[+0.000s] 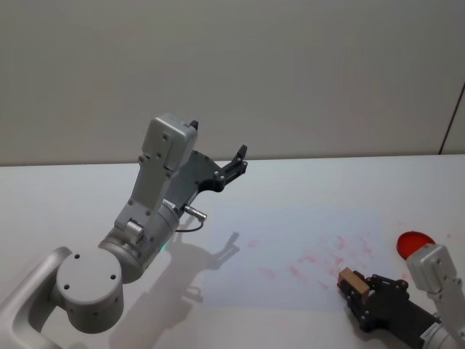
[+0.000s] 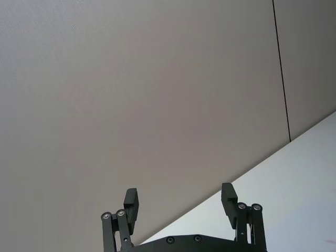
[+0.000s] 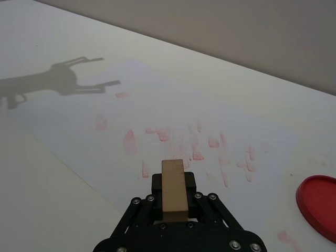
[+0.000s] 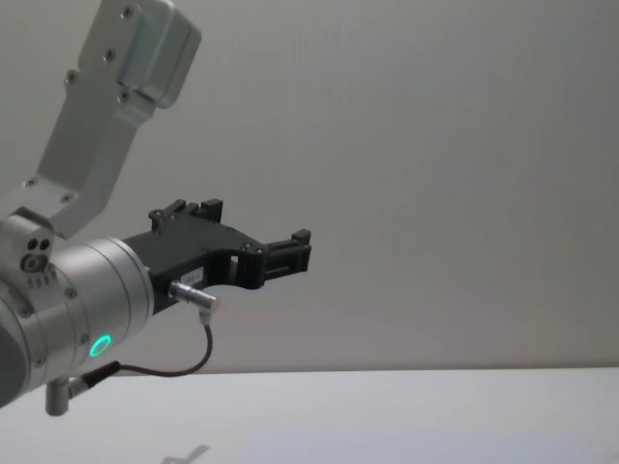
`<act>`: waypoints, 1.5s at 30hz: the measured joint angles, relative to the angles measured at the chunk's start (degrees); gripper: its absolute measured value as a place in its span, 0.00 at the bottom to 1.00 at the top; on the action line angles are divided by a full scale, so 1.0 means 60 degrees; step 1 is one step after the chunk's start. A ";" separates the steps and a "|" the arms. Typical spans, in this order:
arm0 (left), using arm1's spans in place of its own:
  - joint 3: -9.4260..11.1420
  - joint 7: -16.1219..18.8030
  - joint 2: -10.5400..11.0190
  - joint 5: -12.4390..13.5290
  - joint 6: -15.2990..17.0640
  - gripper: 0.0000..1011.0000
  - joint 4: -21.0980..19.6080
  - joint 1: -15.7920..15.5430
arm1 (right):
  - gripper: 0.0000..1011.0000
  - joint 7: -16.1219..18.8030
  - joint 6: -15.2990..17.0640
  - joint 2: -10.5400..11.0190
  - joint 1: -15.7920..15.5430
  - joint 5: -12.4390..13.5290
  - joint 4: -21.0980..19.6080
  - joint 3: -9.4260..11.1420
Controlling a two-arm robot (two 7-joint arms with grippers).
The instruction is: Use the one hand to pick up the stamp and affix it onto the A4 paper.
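Note:
My right gripper (image 1: 355, 290) is shut on the stamp (image 1: 349, 280), a small light-brown wooden block, at the table's front right. In the right wrist view the stamp (image 3: 173, 185) sticks out between the black fingers (image 3: 190, 184) of the gripper (image 3: 174, 203), over the near part of the A4 paper (image 3: 157, 89). The paper (image 1: 290, 225) lies flat and carries several smeared red prints. I cannot tell whether the stamp touches the sheet. My left gripper (image 1: 234, 164) is raised high at the left, open and empty, its fingers (image 2: 131, 203) pointing at the wall.
A round red ink pad (image 1: 414, 242) sits on the table right of the paper, close to my right arm; it is also in the right wrist view (image 3: 320, 202). The raised left arm (image 4: 106, 290) casts a shadow on the table's left half.

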 joint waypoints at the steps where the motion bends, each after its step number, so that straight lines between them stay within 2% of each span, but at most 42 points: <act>1: 0.0000 0.0000 0.0000 0.0000 0.0000 0.99 0.0000 0.0000 | 0.22 -0.0032 0.0017 -0.0009 0.0000 0.0017 0.0015 -0.0001; 29: 0.0000 0.0000 0.0000 0.0000 0.0000 0.99 0.0001 0.0000 | 0.22 -0.0468 0.0393 -0.0146 0.0013 0.0541 0.0062 0.0032; 45: 0.0000 0.0000 0.0000 0.0000 0.0000 0.99 0.0001 0.0000 | 0.22 -0.0520 0.0381 -0.0382 0.0256 0.0996 -0.0505 0.0027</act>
